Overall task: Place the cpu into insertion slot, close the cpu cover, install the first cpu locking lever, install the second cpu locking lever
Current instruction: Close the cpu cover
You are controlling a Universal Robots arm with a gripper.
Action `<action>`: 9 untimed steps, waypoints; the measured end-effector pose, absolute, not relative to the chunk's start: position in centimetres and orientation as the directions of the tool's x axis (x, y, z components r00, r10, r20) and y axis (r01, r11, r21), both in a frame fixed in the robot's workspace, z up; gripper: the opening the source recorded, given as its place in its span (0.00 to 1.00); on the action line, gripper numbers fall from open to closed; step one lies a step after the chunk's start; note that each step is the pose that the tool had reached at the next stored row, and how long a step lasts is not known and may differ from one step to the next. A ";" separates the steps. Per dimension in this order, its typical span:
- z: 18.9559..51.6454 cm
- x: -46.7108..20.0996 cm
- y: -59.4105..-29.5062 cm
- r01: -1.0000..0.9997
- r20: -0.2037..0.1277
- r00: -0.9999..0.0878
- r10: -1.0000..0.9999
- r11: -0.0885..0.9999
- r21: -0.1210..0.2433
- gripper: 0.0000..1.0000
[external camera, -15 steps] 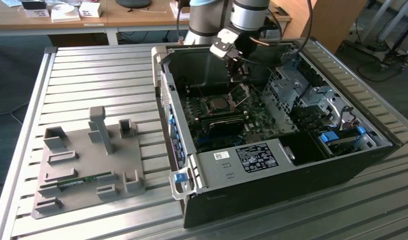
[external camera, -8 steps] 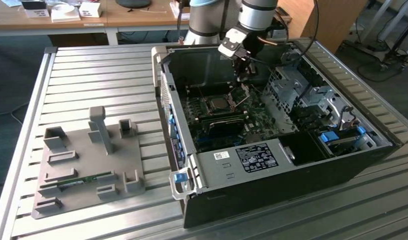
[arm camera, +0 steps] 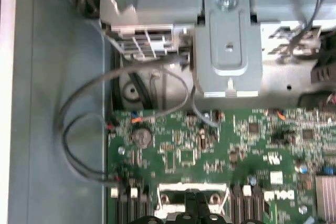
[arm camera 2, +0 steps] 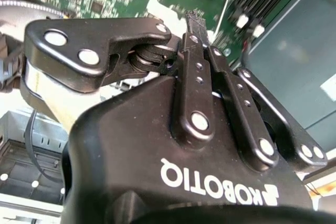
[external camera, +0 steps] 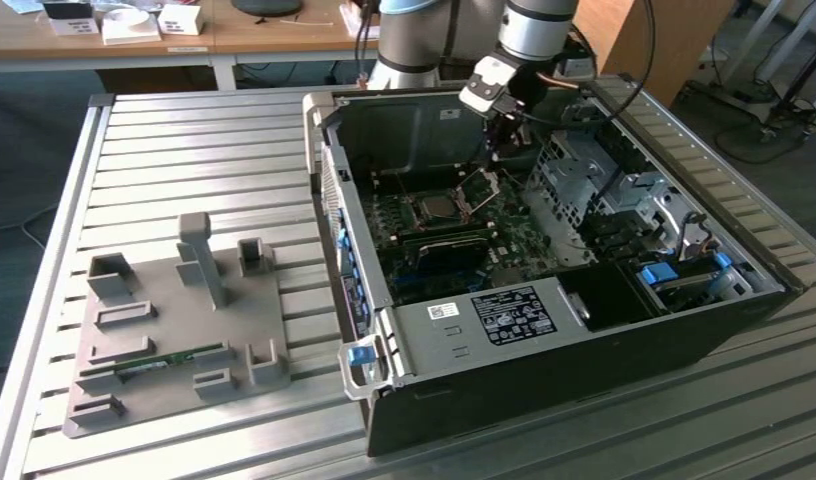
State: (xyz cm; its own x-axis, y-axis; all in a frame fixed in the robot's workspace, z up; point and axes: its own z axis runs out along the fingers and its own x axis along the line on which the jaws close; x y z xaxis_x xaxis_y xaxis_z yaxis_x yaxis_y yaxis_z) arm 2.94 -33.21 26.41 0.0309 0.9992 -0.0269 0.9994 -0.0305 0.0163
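**CPU seated, cover still up, claw closed over the board**

Surface: silver slatted aluminium table [external camera: 181, 140]. It carries the open black computer case [external camera: 542, 395], lying on its side.

On the exterior view's left, a flat grey fixture plate with upright blocks [external camera: 161, 285] sits on the same table. A green memory stick [external camera: 155, 362] lies in it.

Room: a wooden desk [external camera: 248, 35] with small white boxes [external camera: 131, 25] runs along the back. Blue-grey carpet floor [external camera: 21, 130], with cables trailing on it.

Inside the case:
- The green motherboard [external camera: 515, 215] is exposed.
- The small square cpu with silver-grey metal top [external camera: 436, 209] lies flat in the square metal-rimmed insertion slot [external camera: 432, 222].
- The thin metal frame cpu cover [external camera: 479, 190] stands tilted up, just beside the slot on the exterior view's right, not shut.

The grey-and-silver robot arm [external camera: 535, 25] reaches down into the case. The black claw [external camera: 503, 140] hangs just above the raised cover, apart from it.

In both wrist views the claw [arm camera 2: 193, 19] [arm camera: 195, 203] has its fingertips pressed together with nothing seen between them, over green board.

The first wrist view also shows a grey metal bracket [arm camera: 228, 40] and looping black cables [arm camera: 79, 129] by the case wall.
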 end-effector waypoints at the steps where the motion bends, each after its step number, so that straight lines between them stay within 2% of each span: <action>1: 26.4 3.3 -33.2 0.999 -0.027 0.031 0.999 -0.031 0.016 0.10; 9: 26.4 5.1 -33.2 0.999 -0.026 0.031 0.999 -0.031 0.016 0.10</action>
State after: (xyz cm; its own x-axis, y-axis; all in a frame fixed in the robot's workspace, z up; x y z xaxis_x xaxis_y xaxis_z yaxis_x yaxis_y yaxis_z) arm 5.11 -33.19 26.40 0.0310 0.9992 -0.0264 0.9994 -0.0305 0.0163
